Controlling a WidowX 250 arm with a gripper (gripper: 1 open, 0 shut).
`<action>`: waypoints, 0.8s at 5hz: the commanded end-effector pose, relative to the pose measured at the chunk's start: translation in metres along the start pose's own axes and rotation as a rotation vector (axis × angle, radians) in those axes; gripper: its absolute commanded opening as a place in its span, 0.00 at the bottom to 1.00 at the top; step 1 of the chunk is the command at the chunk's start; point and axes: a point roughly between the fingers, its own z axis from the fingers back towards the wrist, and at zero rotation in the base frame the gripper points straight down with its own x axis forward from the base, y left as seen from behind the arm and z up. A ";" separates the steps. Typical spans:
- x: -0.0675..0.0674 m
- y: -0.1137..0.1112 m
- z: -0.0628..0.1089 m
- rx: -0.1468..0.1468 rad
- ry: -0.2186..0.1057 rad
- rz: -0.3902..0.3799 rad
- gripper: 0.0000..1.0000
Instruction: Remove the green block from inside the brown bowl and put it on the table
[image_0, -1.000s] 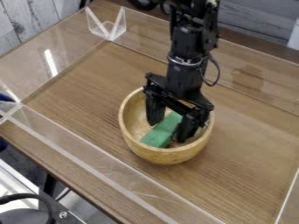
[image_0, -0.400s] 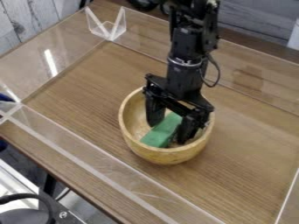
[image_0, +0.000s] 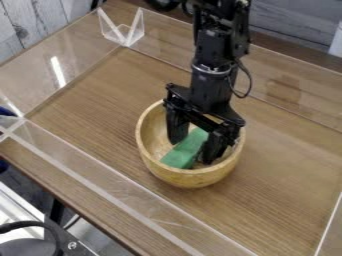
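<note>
Nearest us, we are noting a clear wall (image_0: 80, 165) edging the table (image_0: 94, 100). Behind it we are recording the bowl (image_0: 154, 165) sitting on the wood, with the green block (image_0: 183, 154) lying inside it. We are seeing the gripper (image_0: 198, 138) reaching down into the bowl, its jaws standing wide apart on either side of the block without clamping it, the black arm (image_0: 217, 45) rising beyond.

Single high front-corner view over the table (image_0: 120, 100)
</note>
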 end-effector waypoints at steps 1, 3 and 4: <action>0.005 -0.001 0.013 0.002 -0.056 -0.006 1.00; 0.009 0.001 0.004 0.000 -0.037 -0.005 1.00; 0.011 0.002 0.000 -0.001 -0.029 -0.005 1.00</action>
